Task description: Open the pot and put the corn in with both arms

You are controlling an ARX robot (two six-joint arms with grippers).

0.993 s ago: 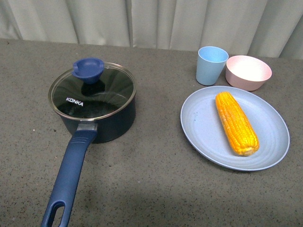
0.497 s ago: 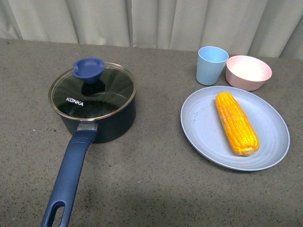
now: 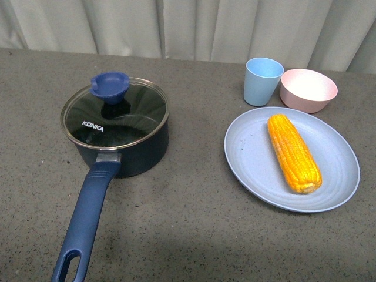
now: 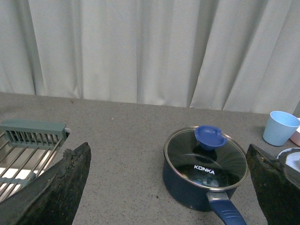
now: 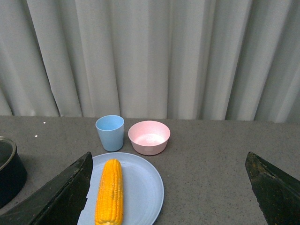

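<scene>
Left claw (image 4: 168,146) is standing wide open, its two dark fingers (image 4: 56,187) spread far apart and gripping nothing. Right claw (image 5: 168,154) is likewise gaping wide and holding nothing. Neither claw is showing in the front view.

Surface: a grey speckled table (image 3: 188,235) is filling most of the front view. A pale pleated curtain (image 3: 188,26) is hanging across the top of that frame, closing off the room behind the table. In the left wrist view a wire rack (image 4: 28,140) is lying well apart from the pot.

The pot (image 3: 126,150) is sitting in the left half of the front view, with its glass lid (image 3: 114,114) resting on it and its handle (image 3: 88,217) running toward the lower left corner. In the left wrist view the pot is lying ahead of the left claw, inside the gap between the fingers and touching neither.

The corn (image 3: 294,153) is lying lengthwise on a pale blue plate (image 3: 252,158) at right centre of the front view. In the right wrist view it is resting ahead of the right claw, between the fingers and clear of both. A blue cup (image 3: 262,81) and a pink bowl (image 3: 308,89) are standing side by side behind the plate, at upper right of the front view.
</scene>
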